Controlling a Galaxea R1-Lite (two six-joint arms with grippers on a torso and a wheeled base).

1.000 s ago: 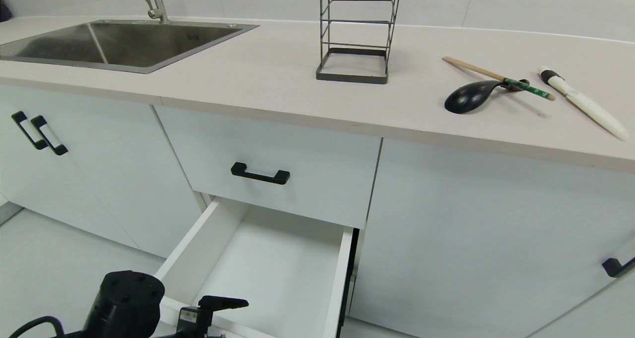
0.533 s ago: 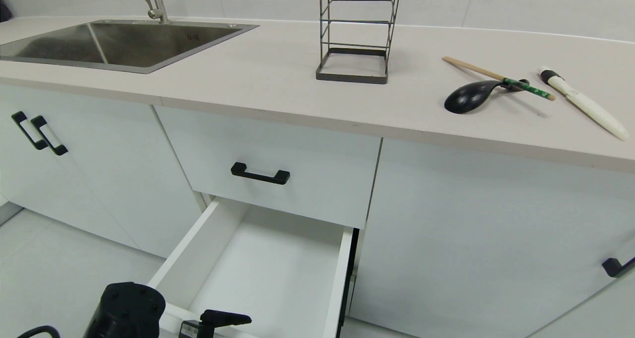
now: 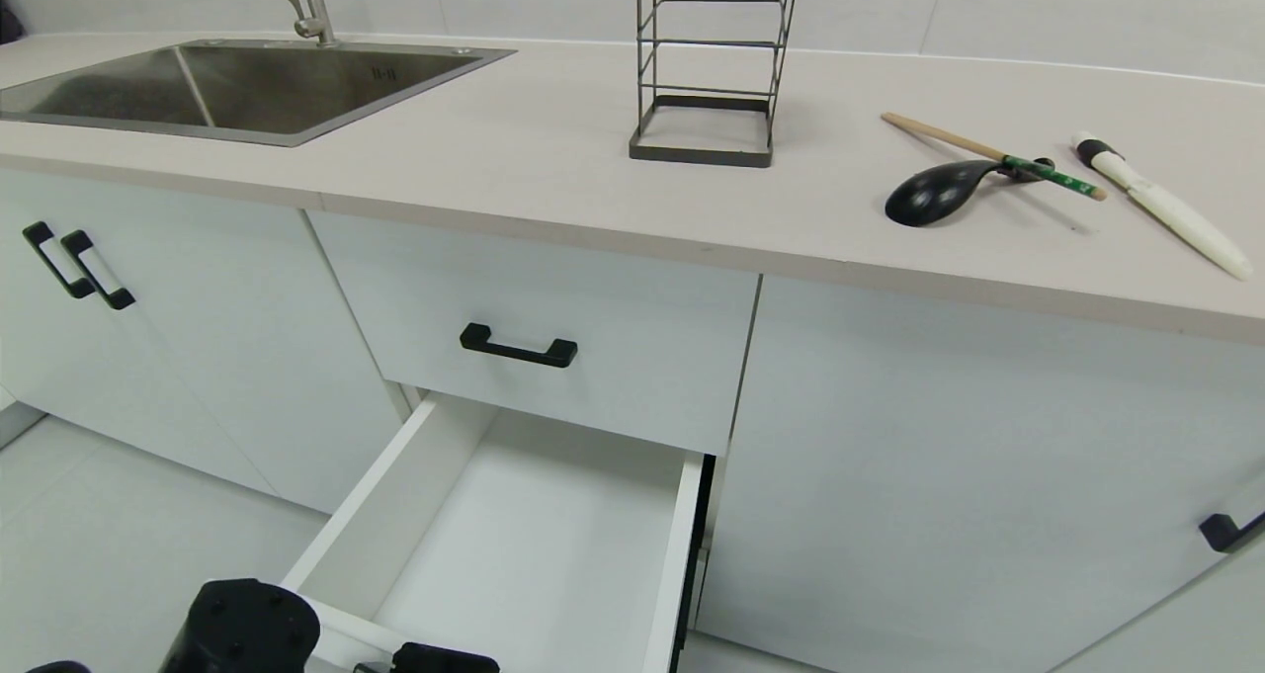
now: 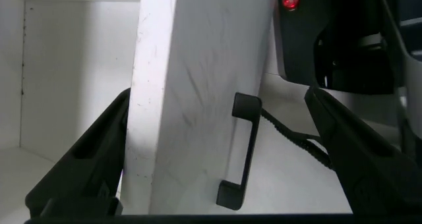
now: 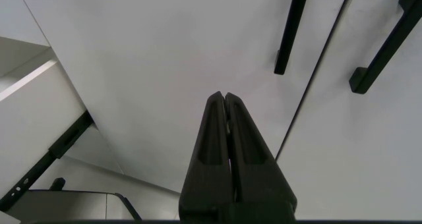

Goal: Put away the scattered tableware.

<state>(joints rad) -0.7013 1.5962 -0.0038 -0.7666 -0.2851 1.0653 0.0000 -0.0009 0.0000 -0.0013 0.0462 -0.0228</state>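
Head view: black spoon [image 3: 939,192], wooden chopstick [image 3: 988,149] across its handle and white utensil [image 3: 1161,204] lie on the surface [image 3: 553,159] at right, well apart from the open drawer [image 3: 380,515] below. Left wrist view: left gripper [image 4: 221,165] low, jaws apart, straddling the drawer front [image 4: 191,85] by its handle [image 4: 244,151]. Right wrist view: right gripper [image 5: 226,118] jaws together, facing a cabinet door [image 5: 165,66].

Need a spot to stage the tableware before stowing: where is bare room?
Bare: counter between sink and wire rack, the stretch from rack to black spoon, and inside the open drawer. Crowded: right end, with spoon, wooden stick, white utensil.
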